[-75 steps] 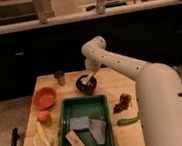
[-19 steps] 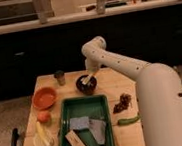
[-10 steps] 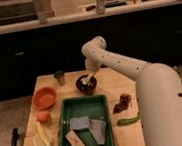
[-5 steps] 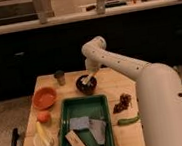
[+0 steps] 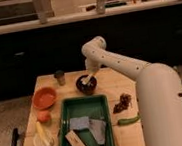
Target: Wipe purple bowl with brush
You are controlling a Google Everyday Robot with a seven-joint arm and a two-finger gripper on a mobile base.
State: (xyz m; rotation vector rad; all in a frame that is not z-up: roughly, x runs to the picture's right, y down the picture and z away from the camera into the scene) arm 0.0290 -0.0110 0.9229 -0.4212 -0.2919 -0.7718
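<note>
The purple bowl (image 5: pixel 86 85) is small, round and almost black, and stands on the wooden table (image 5: pixel 114 87) behind the green tray. The brush (image 5: pixel 87 80) is pale, with a whitish head and a short tan handle, and lies inside the bowl, slanting up to the right. My gripper (image 5: pixel 91 74) reaches down from the white arm to the bowl's right rim, at the top of the brush handle.
An orange bowl (image 5: pixel 44 98) and a small dark cup (image 5: pixel 60 77) stand left of the purple bowl. A green tray (image 5: pixel 83 107) in front holds a grey cloth, a dark rag and a tan block (image 5: pixel 76 142). A green pepper (image 5: pixel 127 120) and brown scraps (image 5: pixel 122 103) lie at right.
</note>
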